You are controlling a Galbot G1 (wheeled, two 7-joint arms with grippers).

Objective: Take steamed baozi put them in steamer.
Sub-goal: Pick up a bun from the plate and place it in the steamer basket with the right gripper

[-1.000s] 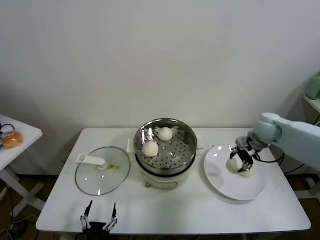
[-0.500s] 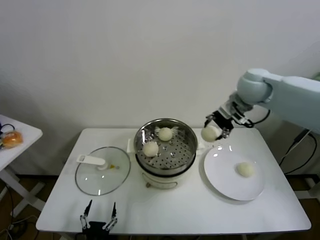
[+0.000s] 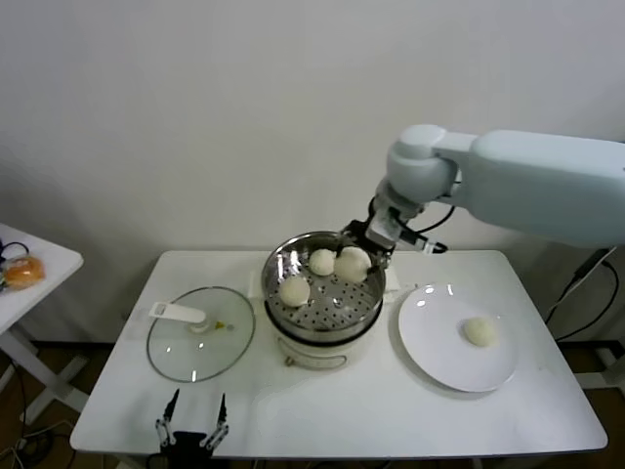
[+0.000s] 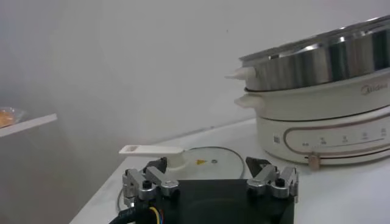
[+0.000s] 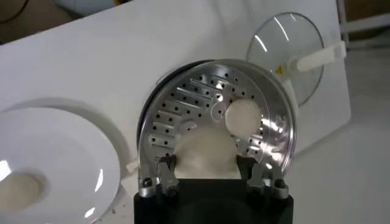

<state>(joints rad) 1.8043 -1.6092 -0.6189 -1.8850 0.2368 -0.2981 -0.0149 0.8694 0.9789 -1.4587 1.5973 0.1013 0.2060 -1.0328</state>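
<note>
My right gripper (image 3: 354, 256) hangs over the back right part of the steamer (image 3: 366, 301), shut on a cream-white baozi (image 3: 352, 265). In the right wrist view that baozi (image 5: 206, 151) fills the gap between the fingers, above the perforated floor of the steamer (image 5: 183, 109). Two more baozi lie in the basket, one at the back (image 3: 322, 262) and one at the front left (image 3: 294, 290). Another baozi (image 3: 479, 330) rests on the white plate (image 3: 435, 347). My left gripper (image 3: 193, 422) is parked open at the table's front edge.
The glass lid (image 3: 200, 334) with a white handle lies left of the white pot. A side table (image 3: 39, 278) at far left carries an orange-brown bun (image 3: 23, 272). The wall stands close behind the table.
My right gripper lifted a baozi off the plate and carried it left, from above the plate to over the steamer. One baozi stays on the plate. The left arm has not moved.
</note>
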